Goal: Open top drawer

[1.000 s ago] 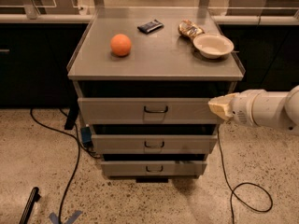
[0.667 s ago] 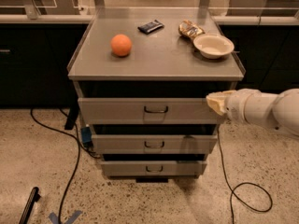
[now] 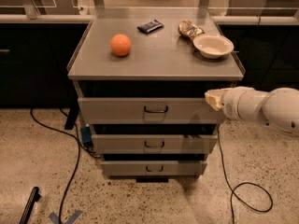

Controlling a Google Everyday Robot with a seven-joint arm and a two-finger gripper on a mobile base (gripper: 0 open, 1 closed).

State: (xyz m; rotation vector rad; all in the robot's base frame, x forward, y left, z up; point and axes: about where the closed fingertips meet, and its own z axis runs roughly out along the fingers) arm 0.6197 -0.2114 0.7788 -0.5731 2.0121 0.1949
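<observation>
Top drawer: the top drawer (image 3: 117, 111) sits right under the counter (image 3: 159, 62), grey flat front facing us, a dark gap showing above its upper edge.
Handle: small dark wire handle (image 3: 156, 109), dead centre of the top drawer's front, nothing on it.
Hand: the cream-tipped hand (image 3: 213, 99) is at the top drawer's right end, level with its upper corner, well right of the handle; how wide it is set, I cannot tell, nor whether it touches the front.
Arm: the white arm (image 3: 268, 110) comes in from the right of the top drawer, roughly level with it.
Lower drawers: middle drawer (image 3: 117, 143) directly below the top drawer, bottom drawer (image 3: 126, 168) lowest, both narrower.
Above the top drawer, left: an orange (image 3: 121, 45) on the counter.
Above, right: a pale bowl (image 3: 213, 45), a crumpled snack bag (image 3: 189, 29) just behind it.
Above, back centre: a dark packet (image 3: 150, 26).
Floor: a black cable (image 3: 252, 197) loops below and right of the top drawer.
</observation>
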